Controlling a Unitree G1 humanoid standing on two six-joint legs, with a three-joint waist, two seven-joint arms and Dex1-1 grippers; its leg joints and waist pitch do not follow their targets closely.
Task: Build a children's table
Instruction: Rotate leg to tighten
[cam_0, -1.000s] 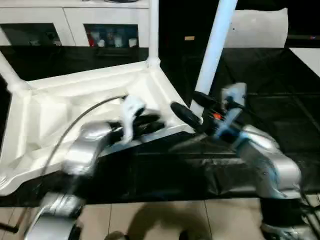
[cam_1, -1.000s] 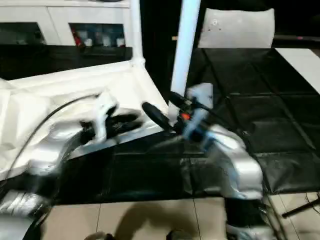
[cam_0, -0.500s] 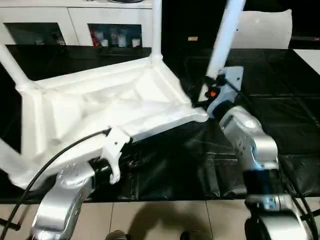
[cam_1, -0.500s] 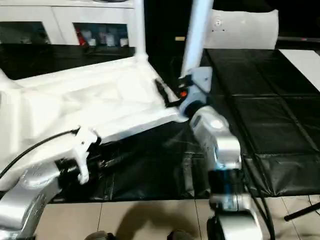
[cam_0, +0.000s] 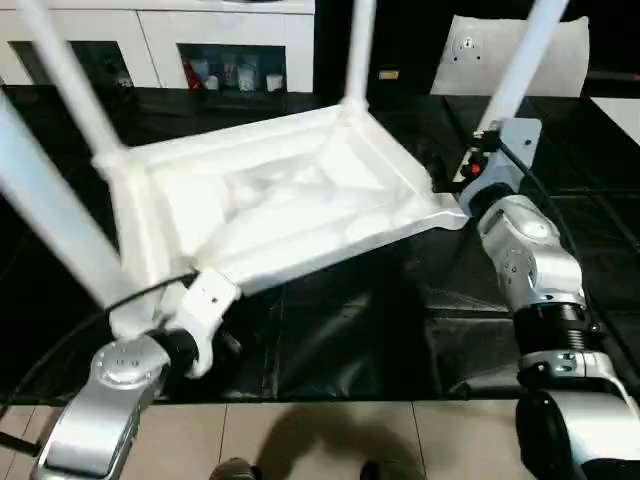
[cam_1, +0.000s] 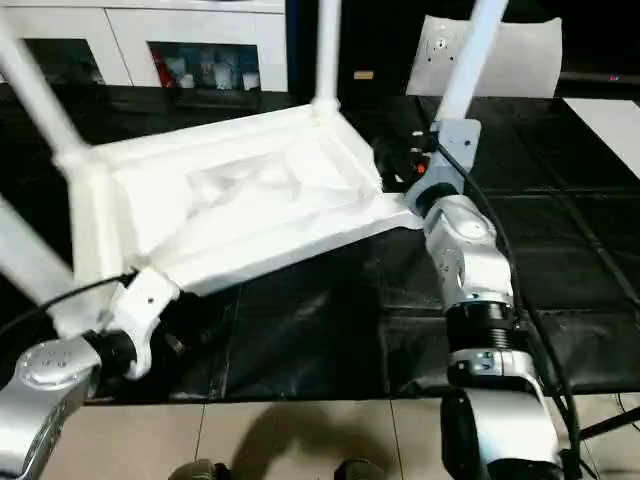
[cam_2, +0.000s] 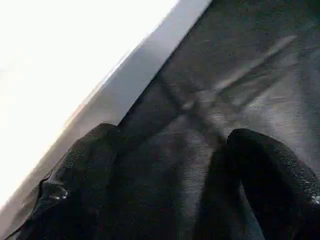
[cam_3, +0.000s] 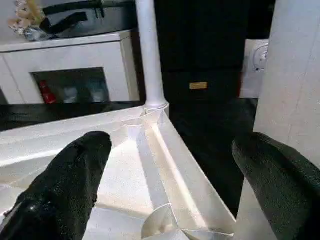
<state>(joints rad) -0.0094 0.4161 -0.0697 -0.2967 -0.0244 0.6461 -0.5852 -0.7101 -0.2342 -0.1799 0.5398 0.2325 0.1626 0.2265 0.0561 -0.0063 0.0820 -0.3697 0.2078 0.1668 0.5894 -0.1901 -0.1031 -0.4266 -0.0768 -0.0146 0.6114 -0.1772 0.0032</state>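
While the tabletop (cam_0: 270, 205) lies upside down across the middle of the frame, ribbed underside up and tilted on the black sheet (cam_0: 380, 330), I count four legs standing in its corner sockets. The far leg (cam_0: 358, 50) rises at top centre, the right leg (cam_0: 520, 60) slants off the upper right, the left rear leg (cam_0: 65, 75) runs to the upper left, and the near left leg (cam_0: 50, 215) crosses the left edge.

My left gripper (cam_2: 170, 185) sits low left, just under the tabletop's near edge, fingers (cam_2: 270, 170) spread apart over the black sheet, holding nothing. My right gripper (cam_3: 170, 170) is at the tabletop's right corner, fingers (cam_3: 65, 190) wide apart; the right leg's base sits just beside one finger, contact unclear.

White cabinet (cam_0: 160, 40) with glass doors along the top left. Flat white sheet (cam_0: 500, 55) with a small hole at upper right, behind the right leg.
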